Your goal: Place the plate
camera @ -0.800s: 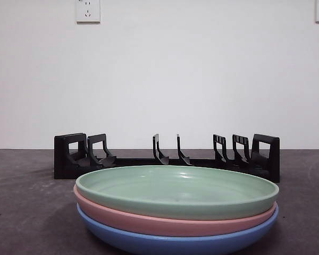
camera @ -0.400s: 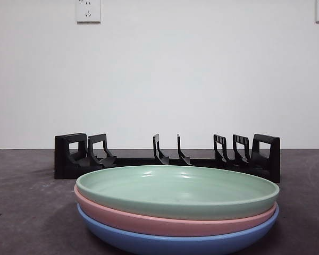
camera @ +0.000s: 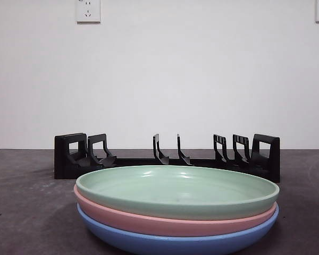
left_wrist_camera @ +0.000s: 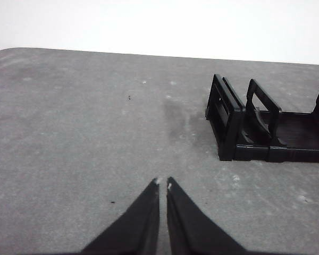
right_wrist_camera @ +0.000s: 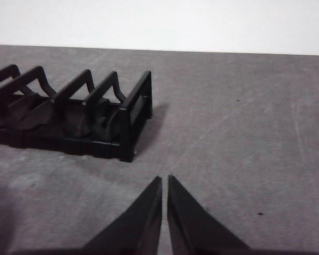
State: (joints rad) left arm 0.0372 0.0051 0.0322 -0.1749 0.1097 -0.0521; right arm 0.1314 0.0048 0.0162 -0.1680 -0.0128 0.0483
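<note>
The green plate (camera: pixel 176 190) lies on top of a pink plate (camera: pixel 170 222) and a blue plate (camera: pixel 175 241) on the tabletop (camera: pixel 21 212), just before the empty black rack (camera: pixel 167 158). No step has begun: the left gripper (left_wrist_camera: pixel 162 184) and right gripper (right_wrist_camera: pixel 165 179) hover over bare tabletop beyond either rack end, jaws nearly closed and empty. Next, I judge, one gripper must open and take the green plate's rim.

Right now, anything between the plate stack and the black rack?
Nothing. The front view shows no object between the green plate topping the stack and the black rack behind it. All rack slots are empty.
</note>
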